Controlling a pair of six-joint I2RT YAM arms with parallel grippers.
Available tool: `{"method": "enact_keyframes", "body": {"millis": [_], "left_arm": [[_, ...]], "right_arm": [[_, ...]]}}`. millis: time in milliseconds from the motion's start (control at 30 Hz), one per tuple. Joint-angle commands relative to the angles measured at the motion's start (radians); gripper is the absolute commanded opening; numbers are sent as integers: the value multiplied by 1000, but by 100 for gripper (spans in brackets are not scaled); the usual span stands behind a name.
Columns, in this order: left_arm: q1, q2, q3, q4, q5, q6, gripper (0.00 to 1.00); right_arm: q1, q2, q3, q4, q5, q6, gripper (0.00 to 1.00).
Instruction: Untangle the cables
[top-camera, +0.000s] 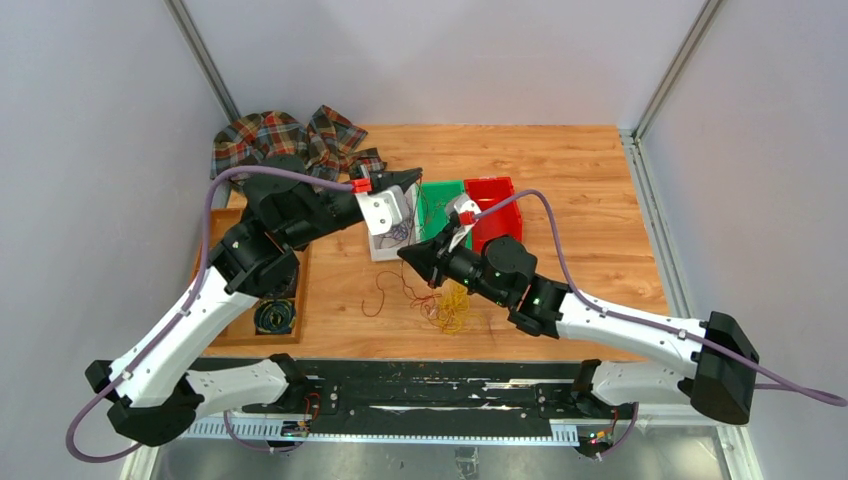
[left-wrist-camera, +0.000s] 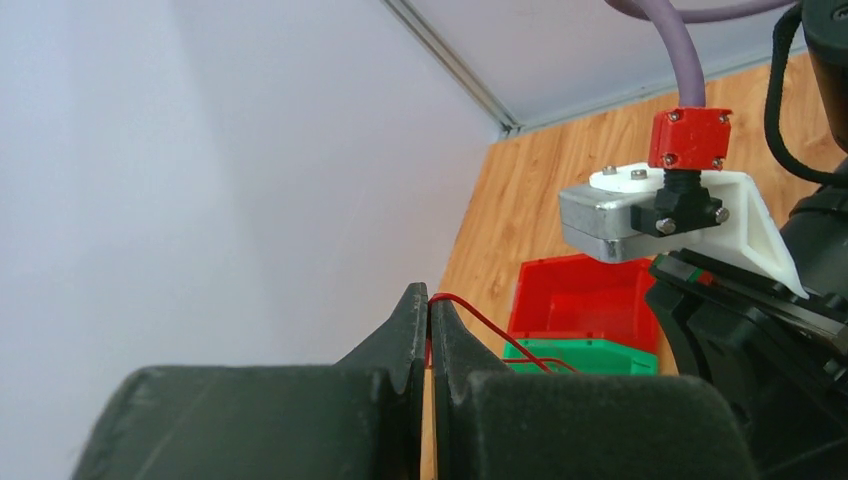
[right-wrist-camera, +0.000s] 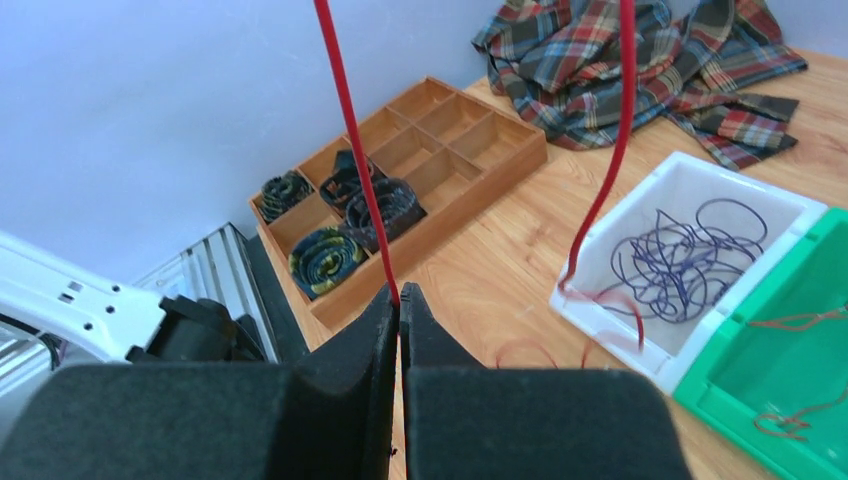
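Left fingers (left-wrist-camera: 405, 340), right fingers (right-wrist-camera: 375, 330) alike clenched on red cable (right-wrist-camera: 350, 120) over open tabletop (right-wrist-camera: 500, 270) by white bin (right-wrist-camera: 610, 335) rim

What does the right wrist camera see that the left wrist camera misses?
Only right wrist: the wooden tray of coiled cords, the plaid cloth, the white bin holding purple wires. Only left wrist: the red bin. Both: the green bin, plus a red wire pinched by the right end effector and the left end effector respectively.
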Motion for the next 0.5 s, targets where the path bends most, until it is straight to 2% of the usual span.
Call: {"method": "enact_keyframes", "body": {"millis": [0, 267, 467], "left_arm": [[-10, -4, 150, 184, 7, 33, 1], [-18, 13, 250, 167, 5, 44, 1], [-20, 23, 302, 167, 3, 50, 0]], "right_arm": [[-6, 65, -23, -59, -77, 35, 2], [-6, 111, -37, -6, -100, 66, 7], [-6, 120, -67, 40, -106, 91, 8]]}}
